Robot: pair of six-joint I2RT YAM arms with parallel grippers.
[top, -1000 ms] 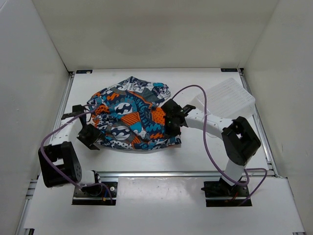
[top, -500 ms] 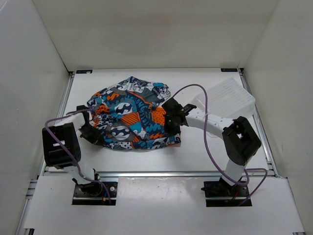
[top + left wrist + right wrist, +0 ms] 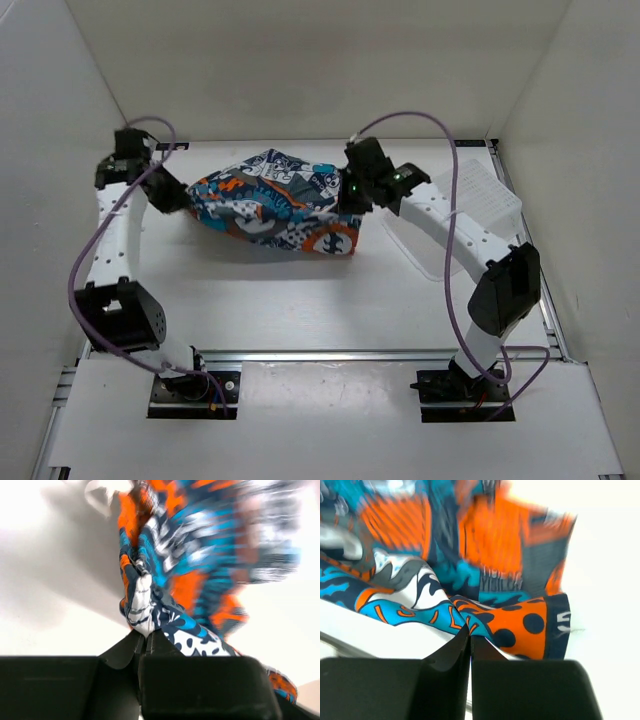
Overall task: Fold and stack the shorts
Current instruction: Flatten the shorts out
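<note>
The shorts [image 3: 272,205], in an orange, teal, navy and white patchwork print, hang stretched between both arms above the far half of the table. My left gripper [image 3: 172,194] is shut on their left end. In the left wrist view its jaws [image 3: 145,639] pinch a bunched fold of the shorts [image 3: 200,560]. My right gripper [image 3: 352,196] is shut on the right end. The right wrist view shows the jaws [image 3: 470,633] closed on a teal and orange edge of the shorts [image 3: 470,555], with a dotted orange panel beside them.
A white perforated plastic basket [image 3: 478,196] lies at the far right of the table, partly under the right arm. White walls enclose the table on three sides. Purple cables loop from both arms.
The left gripper has shut on the shorts' left edge. Both arms have swung from the table's middle toward the far side, lifting the shorts off the surface and stretching them between them.
</note>
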